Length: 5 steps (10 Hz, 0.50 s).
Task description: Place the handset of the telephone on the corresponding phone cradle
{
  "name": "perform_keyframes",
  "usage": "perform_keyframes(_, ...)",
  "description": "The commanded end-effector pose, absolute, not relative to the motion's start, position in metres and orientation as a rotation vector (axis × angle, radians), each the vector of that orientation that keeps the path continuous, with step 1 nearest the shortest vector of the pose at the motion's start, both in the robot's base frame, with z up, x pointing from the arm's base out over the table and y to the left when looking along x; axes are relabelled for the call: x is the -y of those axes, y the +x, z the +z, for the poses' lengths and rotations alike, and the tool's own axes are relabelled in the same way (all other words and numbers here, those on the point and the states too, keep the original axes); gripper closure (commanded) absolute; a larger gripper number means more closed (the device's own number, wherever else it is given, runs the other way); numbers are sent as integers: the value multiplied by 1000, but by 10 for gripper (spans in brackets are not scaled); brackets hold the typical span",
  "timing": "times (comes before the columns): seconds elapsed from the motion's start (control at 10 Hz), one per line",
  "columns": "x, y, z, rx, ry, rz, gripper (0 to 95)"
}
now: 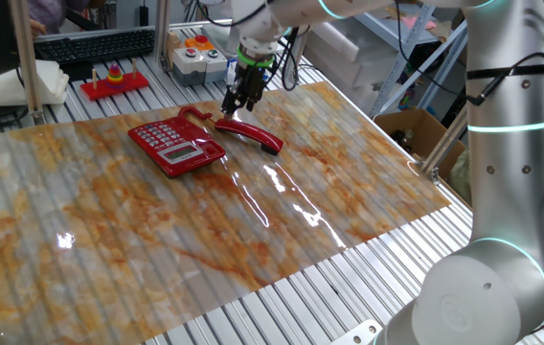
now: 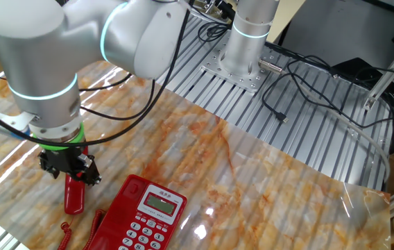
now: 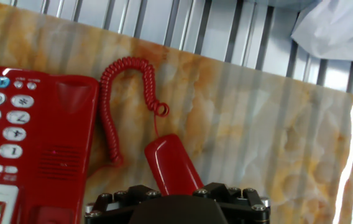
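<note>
The red handset (image 1: pixel 253 134) lies flat on the marbled sheet, apart from the telephone (image 1: pixel 176 144), joined to it by a coiled red cord (image 3: pixel 111 106). In the other fixed view the handset (image 2: pixel 74 196) lies left of the telephone (image 2: pixel 148 215). My gripper (image 1: pixel 237 107) hangs over the handset's cord end, open, its fingers (image 2: pixel 88 176) straddling it just above the table (image 2: pixel 69 172). The hand view shows the handset (image 3: pixel 171 165) running under my black gripper body (image 3: pixel 176 199). The phone cradle (image 3: pixel 71 137) beside the keypad holds nothing.
A red tray with coloured rings (image 1: pixel 114 81), a keyboard (image 1: pixel 95 43) and a button box (image 1: pixel 195 57) stand behind the sheet. A cardboard box (image 1: pixel 411 129) sits off the right edge. Cables (image 2: pixel 301 90) trail near the arm's base (image 2: pixel 245 42).
</note>
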<state>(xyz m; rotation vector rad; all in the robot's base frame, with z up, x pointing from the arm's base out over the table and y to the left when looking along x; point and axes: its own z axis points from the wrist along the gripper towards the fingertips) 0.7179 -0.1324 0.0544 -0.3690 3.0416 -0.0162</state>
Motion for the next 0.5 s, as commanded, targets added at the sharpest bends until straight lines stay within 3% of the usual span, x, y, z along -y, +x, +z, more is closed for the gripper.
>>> perform_keyframes(0.1, 133, 718, 47, -3040, -370, -10, 190)
perform_keyframes(0.5, 137, 719, 31, -3032, -370, 1, 190)
